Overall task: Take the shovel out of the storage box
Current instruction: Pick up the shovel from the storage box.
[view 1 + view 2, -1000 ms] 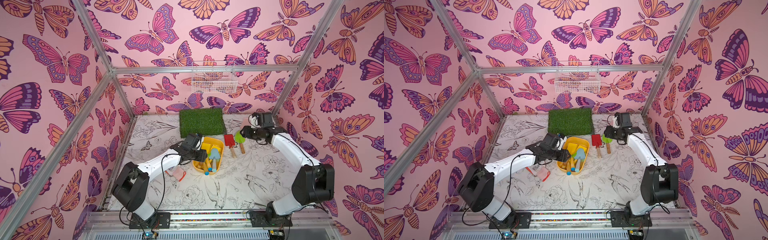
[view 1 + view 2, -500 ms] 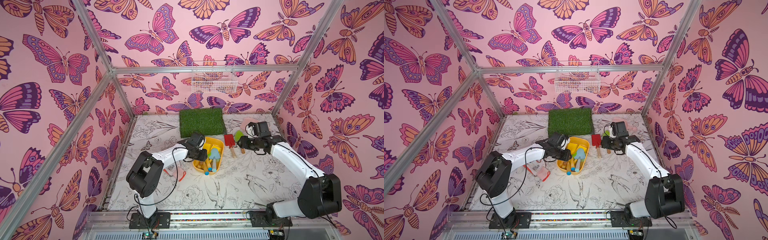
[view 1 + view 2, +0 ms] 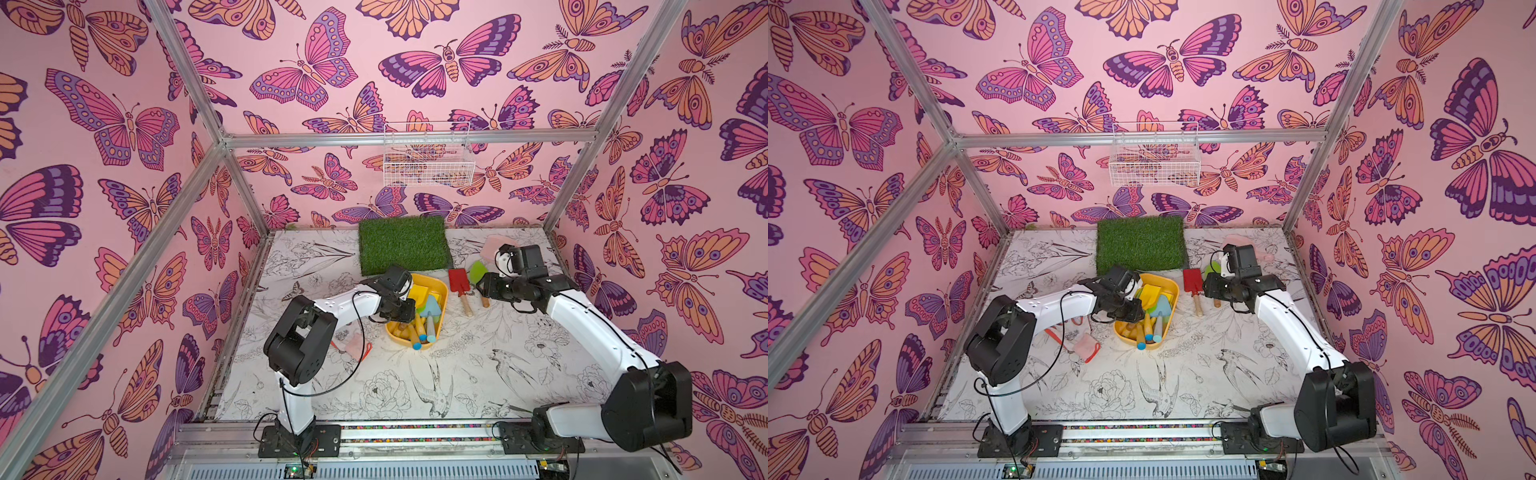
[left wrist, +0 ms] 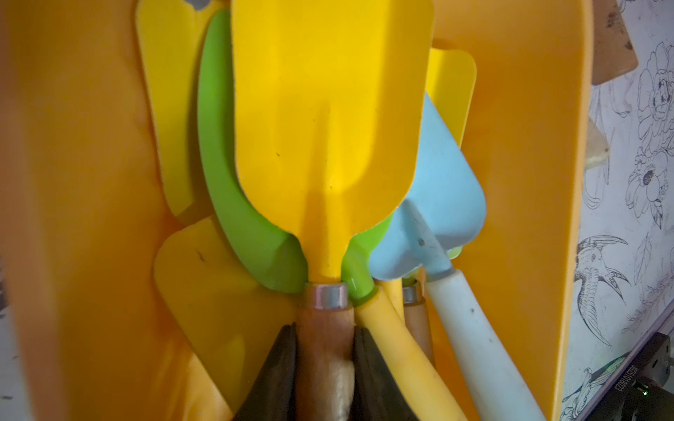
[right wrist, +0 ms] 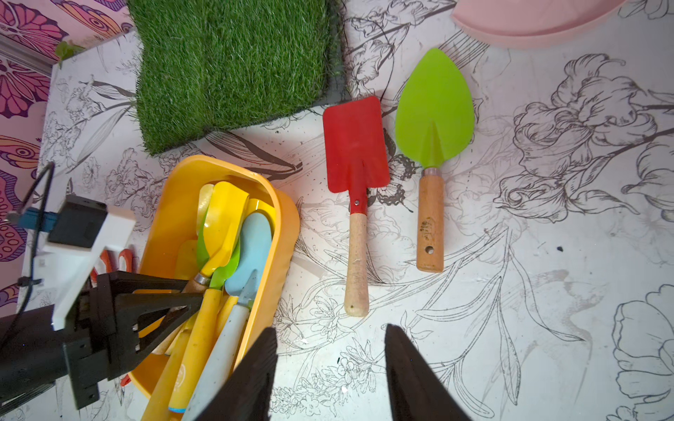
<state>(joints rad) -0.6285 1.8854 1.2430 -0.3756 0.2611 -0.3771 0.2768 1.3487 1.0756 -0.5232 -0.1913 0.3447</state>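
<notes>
Reading convention: a clock dial is laid flat on the table (image 3: 478, 374) as in the top views, with 6 o'clock toward the viewer and 12 o'clock toward the wire basket (image 3: 428, 162).
Handle ends: all handles are gathered at the 6 o'clock end of the storage box (image 3: 444, 296).
Grip: the left gripper (image 4: 324, 339) is clamped on the wooden handle of the yellow shovel (image 4: 328, 120), just short of the metal ferrule (image 4: 325, 297).
Long axis: the shovel runs from 6 to 12 o'clock, tipped slightly toward 1 o'clock, parallel with the box's length.
Pointing: the handle is directed to 6 o'clock and the blade to 12 o'clock, so the blade lies at 12 o'clock of the fingers (image 4: 273, 379).
Location: the shovel is inside the box, uppermost, laid over a green blade (image 4: 226, 164) and just beside a light blue shovel (image 4: 437, 189).
Nearer arm: the left arm, already on the handle. The right gripper (image 5: 330, 330) is held at about 3 o'clock of the box with its jaws apart and nothing between them.
Coming move: a straight lift is judged sufficient, as nothing overlies the shovel. Neighbouring handles may be dragged along.
Beside the box: a red shovel (image 5: 355, 145) and a green trowel (image 5: 434, 109) lie on the table at 2 to 3 o'clock, blades toward 12.
Far field: a grass mat (image 3: 403, 245) lies at 12 o'clock of the box.
</notes>
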